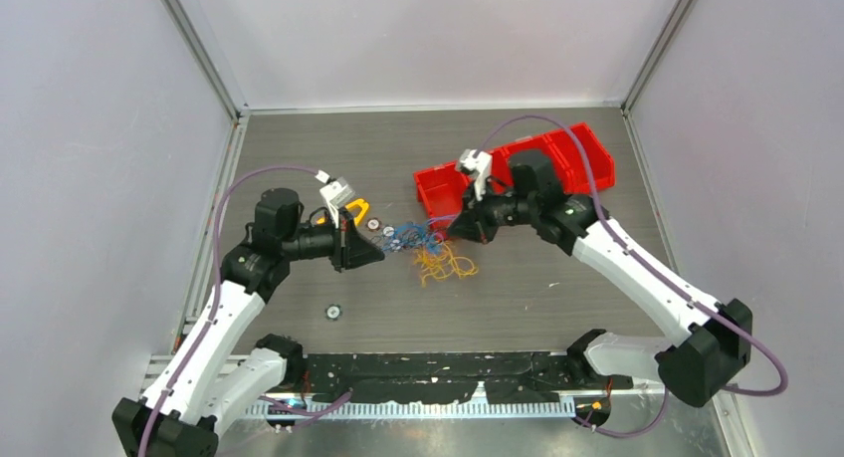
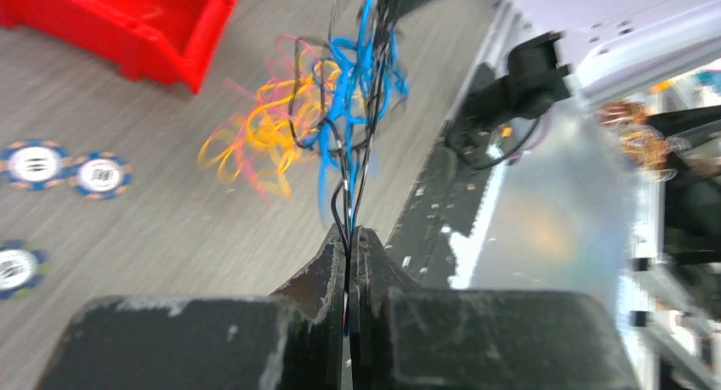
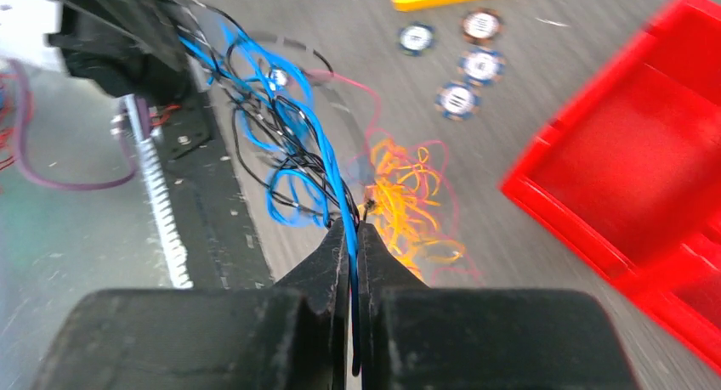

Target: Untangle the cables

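**Plainly a tug-of-war: both pincers clenched on one bundle**

The cables [image 1: 418, 240] sit mid-table, between the two arms and just near of the red bins [image 1: 443, 186]. The left pincer [image 2: 349, 241] is clamped on a few blue and black strands [image 2: 353, 110], its jaws pressed together with the wires running out between the tips. The right pincer [image 3: 353, 230] is likewise clenched on blue and black strands at the other end. So the bundle hangs as a span whose long axis runs left to right, the right end a little farther away than the left. The yellow-orange loops [image 1: 445, 266] lie heaped on the table [image 1: 518, 308] just near of that span, with pink strands mixed in — whether they are hooked into the lifted wires I can't tell.

If the arms draw apart along that axis, any crossing in the middle would likely cinch into a tighter knot rather than open. Wires this thin could slip from the pads or snap under a sharp pull. A trailing loop might also drag the heap along and sweep the small round discs [image 3: 459, 97] — or catch on the bins' rim.
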`<state>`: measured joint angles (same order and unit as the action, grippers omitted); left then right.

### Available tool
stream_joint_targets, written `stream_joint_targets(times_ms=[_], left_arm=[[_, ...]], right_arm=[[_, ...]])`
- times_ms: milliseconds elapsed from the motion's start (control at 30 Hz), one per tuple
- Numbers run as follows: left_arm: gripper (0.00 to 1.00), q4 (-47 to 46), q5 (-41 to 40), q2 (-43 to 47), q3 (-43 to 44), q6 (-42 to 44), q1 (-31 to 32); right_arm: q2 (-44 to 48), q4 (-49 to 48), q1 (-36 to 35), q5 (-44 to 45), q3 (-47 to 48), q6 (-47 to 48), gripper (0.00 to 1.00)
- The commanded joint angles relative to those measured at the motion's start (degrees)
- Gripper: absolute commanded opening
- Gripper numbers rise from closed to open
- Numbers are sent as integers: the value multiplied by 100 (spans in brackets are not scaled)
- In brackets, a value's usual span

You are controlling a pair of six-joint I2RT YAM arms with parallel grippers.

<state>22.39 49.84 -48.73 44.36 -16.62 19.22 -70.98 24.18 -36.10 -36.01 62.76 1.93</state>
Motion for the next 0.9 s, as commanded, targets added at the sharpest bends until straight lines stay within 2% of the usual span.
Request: stream_joint_targets(times_ms=[0, 67, 167, 300, 400, 500, 600, 700, 800, 833, 867], left_arm=[[0, 2691, -1081, 168, 567, 2448, -208], [0, 3093, -1510, -4, 659, 2934, -233], [0, 3712, -1630, -347, 799, 3662, -248], [0, 3691, -1621, -266, 767, 4121, -634], [0, 3695, -2007, -234, 811, 4762, -791], [0, 3939, -1364, -184, 903, 5336, -894], [0, 3714, -678, -74, 1033, 5039, -886], [0, 3599, -586, -110, 1204, 4844, -885], [0, 3690, -276, -105, 1528, 4874, -884], [3, 3700, 17, -94, 1657, 4848, -885], [21, 3664, 331, -77, 1783, 4745, -851]], right_arm=[[588, 1180, 976, 1287, -135, 807, 5], [724, 1390, 1117, 1320, -197, 986, 5], [903, 1641, 1318, 1352, -286, 1354, 5], [1037, 2161, 1632, 1396, -286, 1943, 5], [1128, 2645, 1972, 1318, -253, 2435, 5], [1249, 3116, 2045, 836, -147, 2861, 5], [1310, 3157, 2045, 192, -74, 2790, 6], [1301, 3078, 2052, 15, 168, 2748, 5], [1383, 2970, 2063, -555, 471, 2531, 5], [1435, 2811, 2061, -853, 623, 2435, 5], [1450, 2714, 2057, -1012, 698, 2195, 5]])
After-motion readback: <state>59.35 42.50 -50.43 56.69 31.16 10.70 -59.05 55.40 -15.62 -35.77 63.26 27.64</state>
